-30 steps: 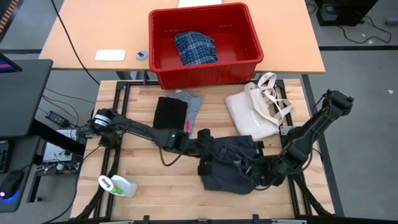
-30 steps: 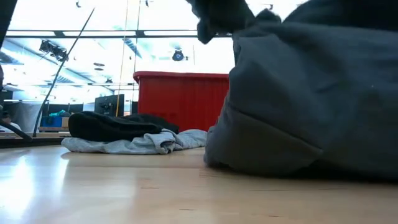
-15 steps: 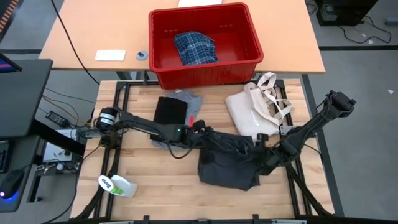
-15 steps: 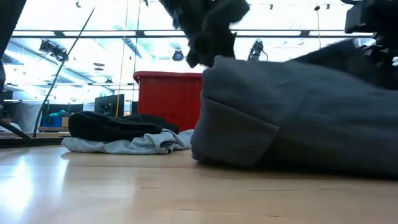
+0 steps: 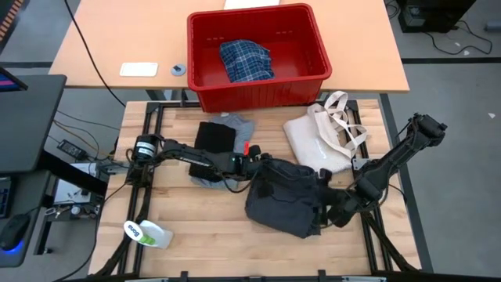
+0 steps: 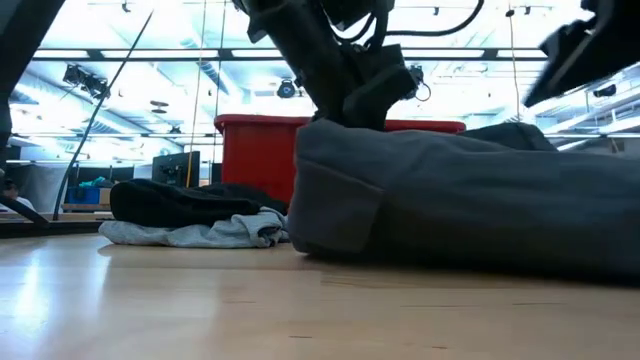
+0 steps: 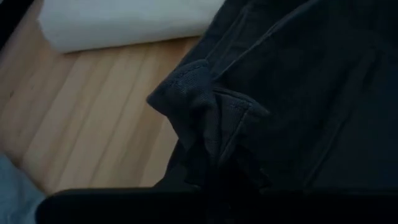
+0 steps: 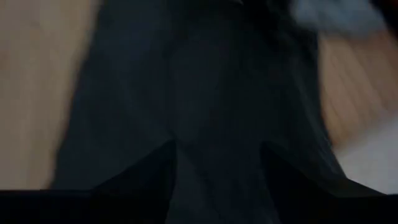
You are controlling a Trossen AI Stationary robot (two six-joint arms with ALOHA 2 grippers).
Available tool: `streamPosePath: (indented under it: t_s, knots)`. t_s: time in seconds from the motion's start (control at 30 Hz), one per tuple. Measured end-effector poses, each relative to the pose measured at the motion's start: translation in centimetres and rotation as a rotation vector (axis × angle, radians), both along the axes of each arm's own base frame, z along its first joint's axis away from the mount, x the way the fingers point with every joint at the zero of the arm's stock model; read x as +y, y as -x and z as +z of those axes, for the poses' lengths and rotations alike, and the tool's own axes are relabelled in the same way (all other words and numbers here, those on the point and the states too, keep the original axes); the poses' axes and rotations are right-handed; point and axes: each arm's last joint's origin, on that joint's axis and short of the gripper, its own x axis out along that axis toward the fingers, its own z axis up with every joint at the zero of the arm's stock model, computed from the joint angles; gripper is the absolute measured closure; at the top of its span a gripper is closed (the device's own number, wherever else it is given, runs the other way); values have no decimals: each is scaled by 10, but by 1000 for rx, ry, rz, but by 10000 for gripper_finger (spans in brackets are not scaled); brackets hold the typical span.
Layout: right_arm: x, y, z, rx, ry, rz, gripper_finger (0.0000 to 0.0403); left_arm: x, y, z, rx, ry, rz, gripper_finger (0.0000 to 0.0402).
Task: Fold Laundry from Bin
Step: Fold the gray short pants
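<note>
- Black cloth is sitting bunched in the middle of the wooden table point(image 5: 180, 235): the large black garment point(image 5: 286, 205) is lying in a heap between the 2 arms.
- Left gripper point(image 5: 257, 160) is pinching the garment's upper left edge, fingers clamped on a fold of the dark fabric point(image 7: 205, 118).
- Right gripper point(image 5: 333, 213) is sitting at the heap's right side with its 2 fingers point(image 8: 146, 168) spread apart over the cloth, clasping nothing.
- Red bin point(image 5: 317, 39) is standing on the far table, the blue plaid shirt point(image 5: 246, 59) lying inside it.
- Light grey T-shirt point(image 5: 244, 129) is lying folded near the bin, a black folded piece point(image 5: 214, 141) resting on top of it.
- Cream tote bag point(image 5: 321, 141) is resting just beside the heap, on its far right.
- Green-and-white bottle point(image 5: 147, 233) is lying at the near left corner.
</note>
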Motion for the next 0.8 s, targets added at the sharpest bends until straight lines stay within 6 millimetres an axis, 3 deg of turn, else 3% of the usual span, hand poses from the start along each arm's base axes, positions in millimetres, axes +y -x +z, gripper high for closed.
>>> streamPosePath:
  t_s: [0.13, 0.23, 0.33, 0.4, 0.53, 0.67, 0.8]
  knots:
    - [1, -7, -18, -186, 83, 21, 168, 2, -2, 1, -16, -9, 0, 363]
    - [-15, -5, -46, -211, 146, -37, 175, 1, -1, 0, 3, -28, -23, 363]
    - [-33, 3, -75, -170, 90, -84, 185, -2, 2, -2, 53, -53, -59, 354]
    - [-42, 9, -90, -140, 35, -131, 193, -6, 5, -1, 91, -87, -107, 329]
    - [-49, 14, -100, -116, -27, -178, 208, -9, 9, 6, 111, -118, -151, 242]
    - [-50, 14, -100, -108, -39, -190, 217, -7, 16, 42, 111, -159, -123, 157]
    - [-56, 16, -103, -82, -60, -260, 222, -19, 20, 78, 44, -149, -128, 116]
